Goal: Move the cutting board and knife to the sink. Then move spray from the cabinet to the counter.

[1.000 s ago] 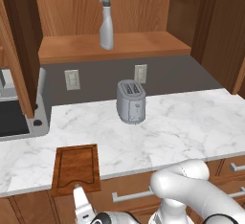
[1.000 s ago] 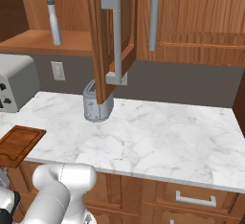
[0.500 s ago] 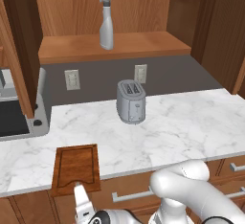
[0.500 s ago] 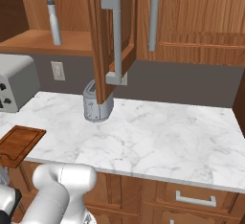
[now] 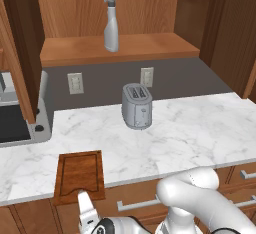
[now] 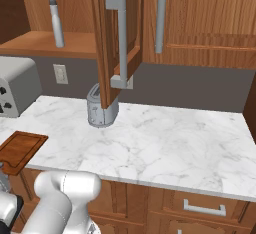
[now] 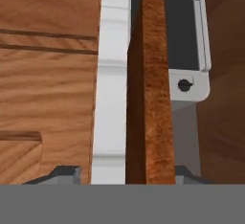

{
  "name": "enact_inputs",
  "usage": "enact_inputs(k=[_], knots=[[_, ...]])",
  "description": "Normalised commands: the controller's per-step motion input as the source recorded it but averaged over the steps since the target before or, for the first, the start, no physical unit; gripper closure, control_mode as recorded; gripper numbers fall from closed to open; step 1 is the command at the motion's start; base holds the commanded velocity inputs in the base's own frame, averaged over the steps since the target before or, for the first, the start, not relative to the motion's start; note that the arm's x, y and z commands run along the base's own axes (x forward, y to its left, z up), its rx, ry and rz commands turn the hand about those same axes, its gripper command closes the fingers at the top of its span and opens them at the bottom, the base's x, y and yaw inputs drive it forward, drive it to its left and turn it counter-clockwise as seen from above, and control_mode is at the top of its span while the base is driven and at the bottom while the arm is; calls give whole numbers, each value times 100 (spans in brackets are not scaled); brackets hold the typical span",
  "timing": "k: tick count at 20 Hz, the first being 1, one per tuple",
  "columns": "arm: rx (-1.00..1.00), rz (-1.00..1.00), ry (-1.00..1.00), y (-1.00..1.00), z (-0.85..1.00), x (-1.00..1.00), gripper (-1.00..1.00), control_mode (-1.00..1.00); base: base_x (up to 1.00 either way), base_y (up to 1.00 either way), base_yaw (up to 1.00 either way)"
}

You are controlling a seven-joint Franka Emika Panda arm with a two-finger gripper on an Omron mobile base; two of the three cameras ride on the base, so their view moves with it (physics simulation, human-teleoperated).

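I see cutting board (image 5: 80, 175) flat on bench (image 5: 190, 128), overhanging near left edge. Gripper (image 7: 127, 173) low at that edge, board edge-on between fingers (image 7: 64, 173), long axis running away toward wall. Grip unconfirmed: cannot tell.

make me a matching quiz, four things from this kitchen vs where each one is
Things:
1 spray
2 toaster
3 cutting board
4 wall sockets

Places:
A on the dark wall under the shelf
B at the counter's front edge
C on the open cabinet's shelf
D standing mid-counter

Pairs: 1-C, 2-D, 3-B, 4-A
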Motion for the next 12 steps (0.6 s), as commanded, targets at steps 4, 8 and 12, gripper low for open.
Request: enact_inputs(k=[4,8,12], knots=[[0,0,0,0,0,0,100,-100,0,0,0],[0,0,0,0,7,-4,100,-100,0,0,0],[0,0,-10,1,43,-15,100,-100,0,0,0]])
